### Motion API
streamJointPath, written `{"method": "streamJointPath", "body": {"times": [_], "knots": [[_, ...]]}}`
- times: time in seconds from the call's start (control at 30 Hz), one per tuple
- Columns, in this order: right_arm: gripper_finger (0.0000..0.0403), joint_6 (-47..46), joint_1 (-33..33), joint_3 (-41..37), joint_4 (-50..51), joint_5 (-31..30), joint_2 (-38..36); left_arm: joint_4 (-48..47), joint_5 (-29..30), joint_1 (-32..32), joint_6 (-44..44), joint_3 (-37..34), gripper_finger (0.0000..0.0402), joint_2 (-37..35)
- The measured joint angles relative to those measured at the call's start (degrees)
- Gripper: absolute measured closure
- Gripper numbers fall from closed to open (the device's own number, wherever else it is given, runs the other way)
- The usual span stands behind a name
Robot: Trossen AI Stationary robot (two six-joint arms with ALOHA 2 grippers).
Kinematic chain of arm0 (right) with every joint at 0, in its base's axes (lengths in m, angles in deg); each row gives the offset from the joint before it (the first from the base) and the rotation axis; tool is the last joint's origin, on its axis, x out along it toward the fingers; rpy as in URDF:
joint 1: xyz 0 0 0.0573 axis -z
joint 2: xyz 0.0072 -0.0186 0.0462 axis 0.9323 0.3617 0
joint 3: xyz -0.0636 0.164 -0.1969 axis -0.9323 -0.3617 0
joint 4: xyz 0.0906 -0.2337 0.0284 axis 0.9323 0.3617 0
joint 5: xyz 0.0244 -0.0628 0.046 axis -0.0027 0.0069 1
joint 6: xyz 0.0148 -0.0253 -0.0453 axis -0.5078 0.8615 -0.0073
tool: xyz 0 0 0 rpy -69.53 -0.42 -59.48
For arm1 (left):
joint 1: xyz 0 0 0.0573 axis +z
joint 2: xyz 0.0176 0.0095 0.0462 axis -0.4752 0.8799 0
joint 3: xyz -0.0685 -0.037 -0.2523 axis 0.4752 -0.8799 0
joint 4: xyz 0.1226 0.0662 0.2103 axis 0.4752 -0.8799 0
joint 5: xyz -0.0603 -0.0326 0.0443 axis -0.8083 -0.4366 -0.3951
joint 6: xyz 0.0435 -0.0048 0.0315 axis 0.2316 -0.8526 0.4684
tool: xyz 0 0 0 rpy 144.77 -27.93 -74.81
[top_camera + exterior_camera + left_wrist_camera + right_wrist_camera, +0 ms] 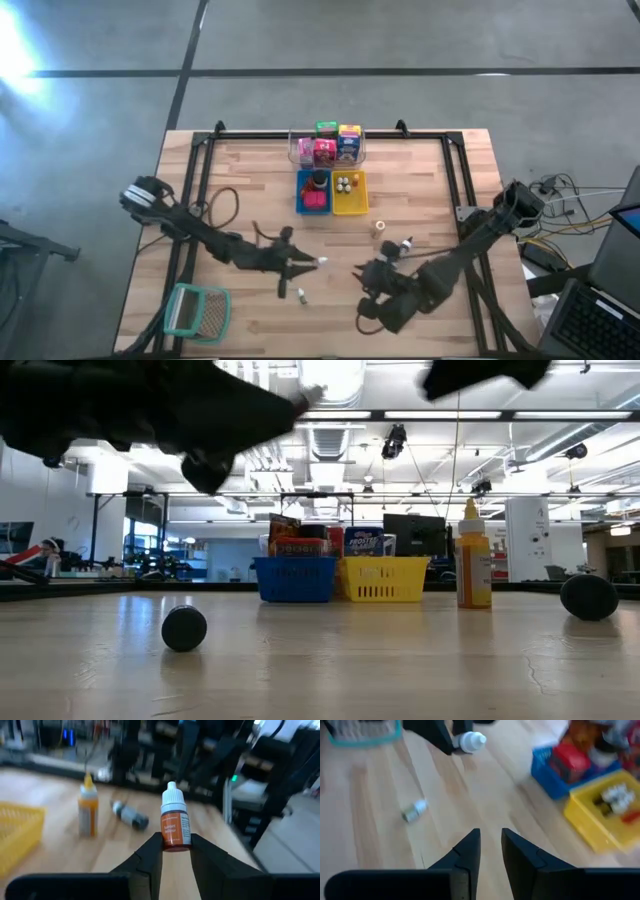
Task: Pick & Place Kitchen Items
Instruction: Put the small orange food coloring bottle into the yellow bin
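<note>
Left jaws (176, 851) clamp "Sunset Yellow" bottle (175, 822)

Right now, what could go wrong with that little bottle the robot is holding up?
The left hand pinches the small dropper bottle only near its bottom, so it could tip or slip out and drop onto the table.

Another tiny bottle lies loose on the wood below; a moving arm might knock it and send it rolling.

The right hand holds nothing and hovers nearby, so the two arms could bump.
</note>
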Motion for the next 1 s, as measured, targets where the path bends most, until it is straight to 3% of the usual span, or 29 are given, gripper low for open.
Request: {"method": "streamJointPath", "body": {"times": [0.13, 0.3, 0.57, 0.8, 1.0], "knots": [[0.0326, 8.4, 3.7, 0.0, -8.9, 2.4, -1.4, 8.1, -0.1, 0.2, 4.4, -4.9, 0.0307, -2.9], [0.0304, 15.1, 8.6, 0.0, -18.0, 10.8, -3.5, 9.1, -4.1, 0.3, 7.7, -8.0, 0.0307, -5.1], [0.0255, 17.7, 15.1, 0.0, -21.2, 22.5, -4.3, 8.8, -6.6, 0.7, 9.7, -8.6, 0.0307, -6.2], [0.0222, 20.5, 17.1, 0.0, -24.3, 25.9, -4.3, 7.5, -6.9, 2.2, 10.8, -8.3, 0.0307, -6.9], [0.0222, 21.2, 17.8, 0.0, -23.6, 26.0, -4.2, 1.8, -9.0, 4.6, 10.9, -4.8, 0.0307, -6.9]]}}
